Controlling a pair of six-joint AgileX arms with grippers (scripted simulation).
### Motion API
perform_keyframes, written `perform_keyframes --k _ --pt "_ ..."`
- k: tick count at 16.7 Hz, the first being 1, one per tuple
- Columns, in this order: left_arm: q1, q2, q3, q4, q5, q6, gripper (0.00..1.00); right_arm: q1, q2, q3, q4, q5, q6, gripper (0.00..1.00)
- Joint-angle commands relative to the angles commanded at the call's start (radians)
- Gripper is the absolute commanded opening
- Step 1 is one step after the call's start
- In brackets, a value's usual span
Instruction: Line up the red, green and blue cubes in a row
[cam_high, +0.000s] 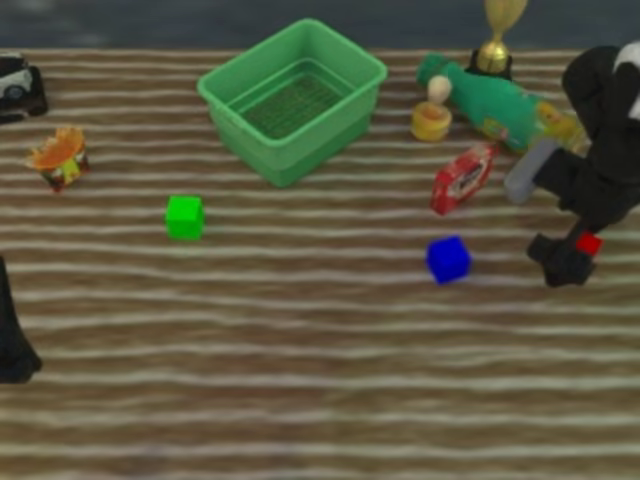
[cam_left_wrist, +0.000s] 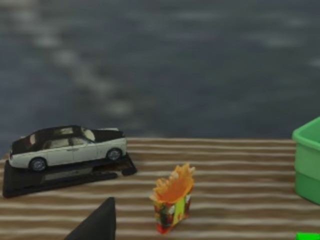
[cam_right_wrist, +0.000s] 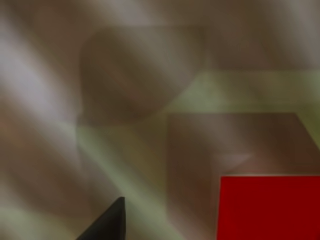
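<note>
Right, sweeping across from the left: my left hand (cam_high: 15, 360) sits parked at the bench's (cam_high: 300, 400) left edge, nothing in it as far as I can see, though I can't tell how far its fingers are spread. Next, the green cube (cam_high: 185, 217) sits alone in open space, just in front of the basket's (cam_high: 290, 100) left corner. On to the blue cube (cam_high: 448, 259), right of centre, near the red packet (cam_high: 462, 178). Then my right hand (cam_high: 572, 256) is low at the right edge with the red cube (cam_high: 589, 242) right at its fingers; probably gripped, but I can't confirm from here. These cubes look light, rigid and smooth-sided, so I'd pinch flat opposite faces, squarely and mid-height, to avoid twisting.
</note>
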Motion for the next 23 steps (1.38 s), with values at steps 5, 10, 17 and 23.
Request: perform_keyframes --k 5,10,17,23 --pt "0.0 0.0 0.0 0.0 0.0 0.0 1.0 0.0 0.0 0.0 0.0 0.0 0.0 0.32" --pt "0.0 0.0 0.0 0.0 0.0 0.0 1.0 0.0 0.0 0.0 0.0 0.0 0.0 0.0" --pt "0.0 0.0 0.0 0.0 0.0 0.0 1.0 0.0 0.0 0.0 0.0 0.0 0.0 0.0" --pt "0.0 0.0 0.0 0.0 0.0 0.0 1.0 0.005 -0.086 0.072 -0.142 -0.018 0.017 0.0"
